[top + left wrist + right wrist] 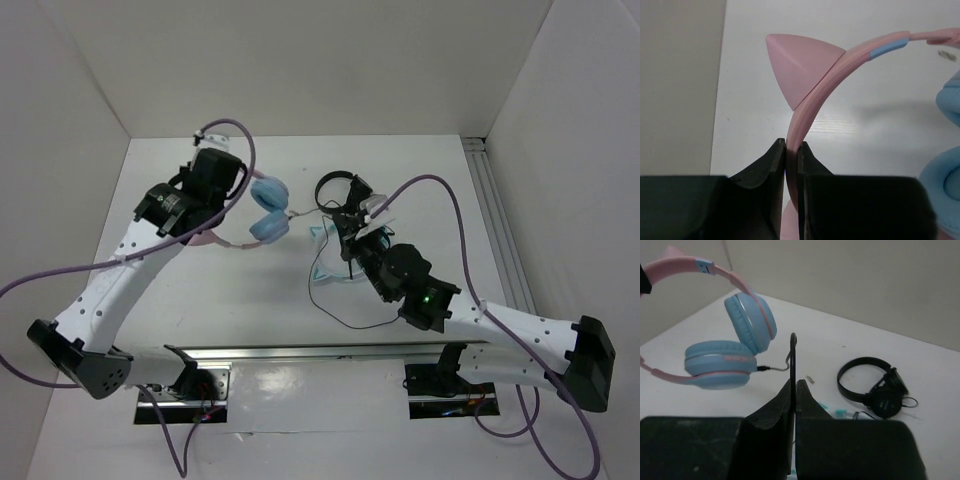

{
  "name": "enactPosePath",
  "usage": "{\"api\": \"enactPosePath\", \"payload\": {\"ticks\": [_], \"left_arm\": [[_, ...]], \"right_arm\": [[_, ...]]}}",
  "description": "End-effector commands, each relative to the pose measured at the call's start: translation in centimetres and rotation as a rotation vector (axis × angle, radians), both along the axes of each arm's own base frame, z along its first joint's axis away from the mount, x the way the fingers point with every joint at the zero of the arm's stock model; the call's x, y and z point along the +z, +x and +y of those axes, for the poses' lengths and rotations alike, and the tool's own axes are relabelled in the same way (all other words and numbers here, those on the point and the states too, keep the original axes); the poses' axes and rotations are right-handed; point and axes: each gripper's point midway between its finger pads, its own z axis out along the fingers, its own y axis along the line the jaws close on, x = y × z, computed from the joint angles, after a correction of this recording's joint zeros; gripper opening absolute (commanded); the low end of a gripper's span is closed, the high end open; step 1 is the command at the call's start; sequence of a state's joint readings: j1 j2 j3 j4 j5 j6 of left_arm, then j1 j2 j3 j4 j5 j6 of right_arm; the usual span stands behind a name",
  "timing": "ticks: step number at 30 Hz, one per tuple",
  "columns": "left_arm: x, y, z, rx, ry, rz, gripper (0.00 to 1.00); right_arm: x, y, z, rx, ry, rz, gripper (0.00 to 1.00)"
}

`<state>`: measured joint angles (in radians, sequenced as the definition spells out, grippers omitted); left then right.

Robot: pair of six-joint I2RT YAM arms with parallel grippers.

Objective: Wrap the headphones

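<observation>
Item: 1 headphones, left of table centre. The headband is clamped by the left gripper. The cable is pinched near its plug by the right gripper. 0 turns are seen wound and slack is trailed loose across the table, so wrapping is judged barely begun.

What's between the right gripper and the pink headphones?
Only the headphones' thin dark cable, pinched by the right gripper; the right wrist view shows it.
</observation>
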<state>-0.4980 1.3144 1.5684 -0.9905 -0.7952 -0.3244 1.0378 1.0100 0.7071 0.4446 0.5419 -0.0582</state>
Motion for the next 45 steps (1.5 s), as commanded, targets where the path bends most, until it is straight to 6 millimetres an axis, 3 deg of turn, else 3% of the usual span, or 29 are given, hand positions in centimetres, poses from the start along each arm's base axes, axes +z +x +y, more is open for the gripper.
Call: {"api": "enactPosePath", "payload": {"ticks": [1, 2, 4, 5, 6, 7, 8, 10, 14, 20, 29, 33, 40, 45], "left_arm": [[4.2, 0.2, -3.2, -0.215, -0.030, -0.163, 0.00], [4.6, -0.9, -5.3, -0.361, -0.036, -0.165, 0.00], [3.0, -2.1, -8.2, -0.527, -0.036, -0.136, 0.00], [2.6, -3.6, -11.5, -0.670, -0.035, -0.125, 0.00], [1.9, -4.1, -12.1, -0.690, -0.003, -0.113, 0.00], [-0.5, -4.1, -12.9, -0.701, 0.065, -0.055, 0.00], [-1.3, -4.2, -12.7, -0.674, 0.150, -0.045, 0.00], [-2.8, -5.1, -15.0, -0.734, 0.231, -0.014, 0.00], [-2.4, -4.7, -15.5, -0.733, 0.260, -0.027, 0.00], [-1.8, -7.2, -16.2, -0.879, 0.190, -0.046, 0.00], [-1.3, -11.5, -19.8, -1.125, 0.058, 0.000, 0.00], [-1.2, -12.0, -20.3, -1.136, 0.044, 0.007, 0.00], [1.7, -13.1, -19.9, -1.176, -0.037, -0.065, 0.00], [3.8, -14.1, -18.3, -1.190, -0.099, -0.143, 0.00]], "right_arm": [[-0.1, -0.4, -2.1, -0.074, -0.169, 0.023, 0.00], [0.0, -0.5, -2.1, -0.059, -0.221, 0.028, 0.00], [0.1, -0.6, -2.3, -0.058, -0.253, 0.036, 0.00], [0.0, -0.9, -2.4, -0.042, -0.294, 0.032, 0.00], [0.3, -1.1, -2.2, -0.032, -0.295, 0.031, 0.00], [0.8, -1.4, -2.5, -0.023, -0.294, 0.020, 0.00], [1.0, -1.7, -2.4, -0.013, -0.286, 0.014, 0.00], [1.7, -2.0, -2.4, -0.005, -0.273, -0.003, 0.00], [1.5, -2.0, -2.7, -0.017, -0.281, 0.002, 0.00], [1.1, -1.8, -2.3, -0.009, -0.307, -0.019, 0.00], [-0.5, -2.0, 1.1, 0.115, -0.355, -0.018, 0.00], [-1.4, -1.9, 1.6, 0.126, -0.370, -0.010, 0.00], [-3.7, -0.5, 2.0, 0.130, -0.405, 0.040, 0.00], [-3.7, 0.2, 1.7, 0.166, -0.374, 0.050, 0.00]]}}
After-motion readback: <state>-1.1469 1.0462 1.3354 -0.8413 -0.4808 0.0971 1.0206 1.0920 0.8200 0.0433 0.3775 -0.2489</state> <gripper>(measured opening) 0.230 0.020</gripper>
